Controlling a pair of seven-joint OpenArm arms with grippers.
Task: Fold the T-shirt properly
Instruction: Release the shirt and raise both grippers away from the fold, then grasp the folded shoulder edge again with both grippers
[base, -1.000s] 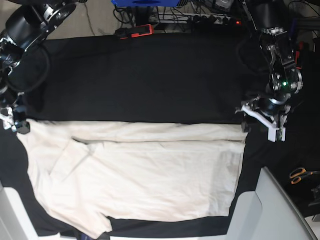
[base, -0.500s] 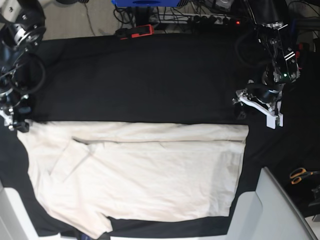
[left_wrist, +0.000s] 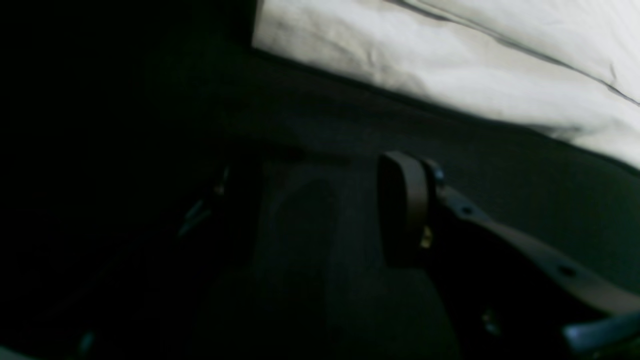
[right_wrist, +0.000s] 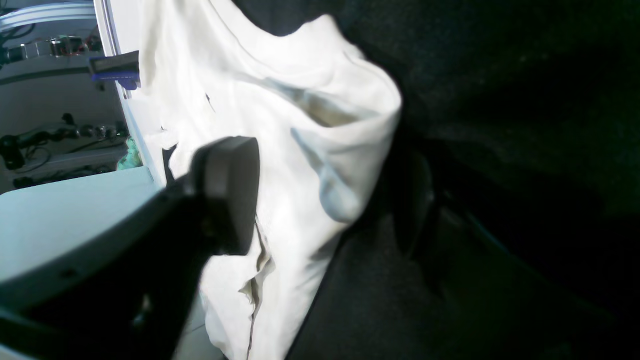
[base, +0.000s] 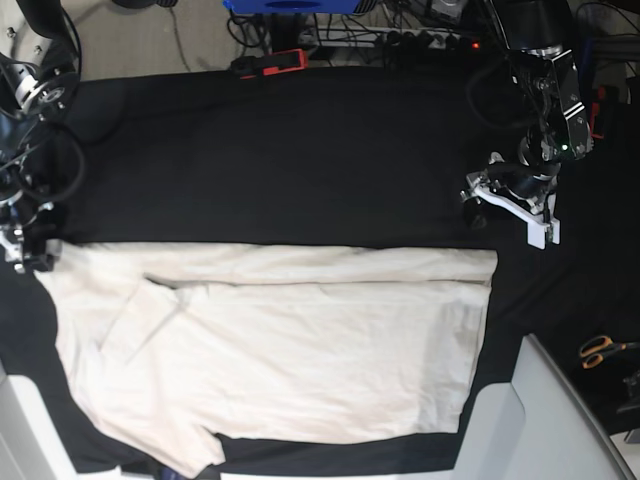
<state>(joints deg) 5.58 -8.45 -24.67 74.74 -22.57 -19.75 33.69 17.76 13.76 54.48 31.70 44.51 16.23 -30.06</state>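
Note:
The cream T-shirt (base: 290, 350) lies flat on the black table cloth (base: 300, 160), with its far edge folded over in a long strip. My left gripper (base: 505, 205) hovers open and empty over the black cloth, just beyond the shirt's far right corner. In the left wrist view the left gripper (left_wrist: 310, 210) shows one pad (left_wrist: 405, 205) clearly, with the shirt edge (left_wrist: 450, 50) ahead of it. My right gripper (base: 28, 250) is at the shirt's far left corner. In the right wrist view the right gripper (right_wrist: 325, 200) is open, with a bunched shirt corner (right_wrist: 320, 130) lying between its fingers.
Orange-handled scissors (base: 603, 348) lie at the right edge. A pale grey panel (base: 545, 420) stands at the near right corner. A red and black tool (base: 270, 62), a blue box (base: 290, 5) and cables sit beyond the far table edge.
My left gripper has moved down and away from the shirt's far right corner. My right gripper has moved down at the far left corner. The shirt lies as before.

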